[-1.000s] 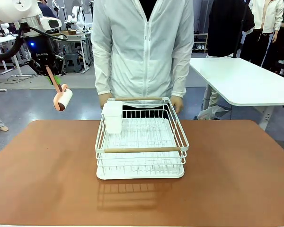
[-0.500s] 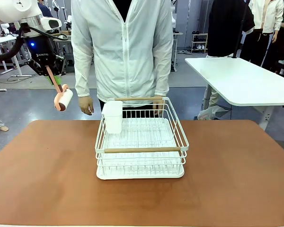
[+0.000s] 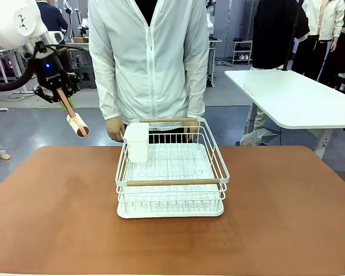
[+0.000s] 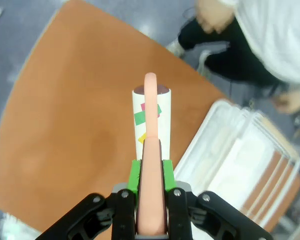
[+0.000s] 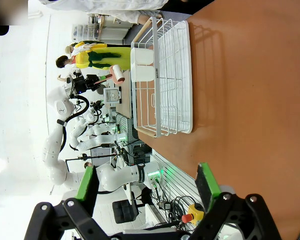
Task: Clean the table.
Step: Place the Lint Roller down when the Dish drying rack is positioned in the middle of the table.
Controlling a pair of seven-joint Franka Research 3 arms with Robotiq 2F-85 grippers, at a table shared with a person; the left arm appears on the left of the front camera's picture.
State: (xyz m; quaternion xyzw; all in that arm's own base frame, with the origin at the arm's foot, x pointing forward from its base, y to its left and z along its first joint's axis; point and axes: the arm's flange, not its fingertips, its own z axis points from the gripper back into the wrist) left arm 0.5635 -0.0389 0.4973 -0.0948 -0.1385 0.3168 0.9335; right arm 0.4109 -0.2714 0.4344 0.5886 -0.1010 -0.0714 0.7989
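Note:
The reddish-brown table (image 3: 57, 195) carries a white wire rack (image 3: 171, 172) at its middle. My left gripper (image 3: 62, 95) hangs above the table's far left corner, shut on the pink handle of a lint roller (image 3: 77, 125) whose white head points down. In the left wrist view the green pads (image 4: 135, 172) clamp the handle (image 4: 151, 150), and the roller head (image 4: 151, 112) carries small coloured scraps over the table (image 4: 65, 125). My right gripper (image 5: 146, 182) is open and holds nothing, well clear of the rack (image 5: 162, 85).
A white cup (image 3: 137, 142) hangs at the rack's far left corner. A person in a white jacket (image 3: 149, 57) stands at the far edge, with one hand (image 3: 114, 129) beside the rack. A white-topped table (image 3: 293, 98) stands at the back right.
The person stepped to the left and lowered a hand beside the rack's far left corner. My left wrist turned, so the roller head now hangs more end-on and slightly lower.

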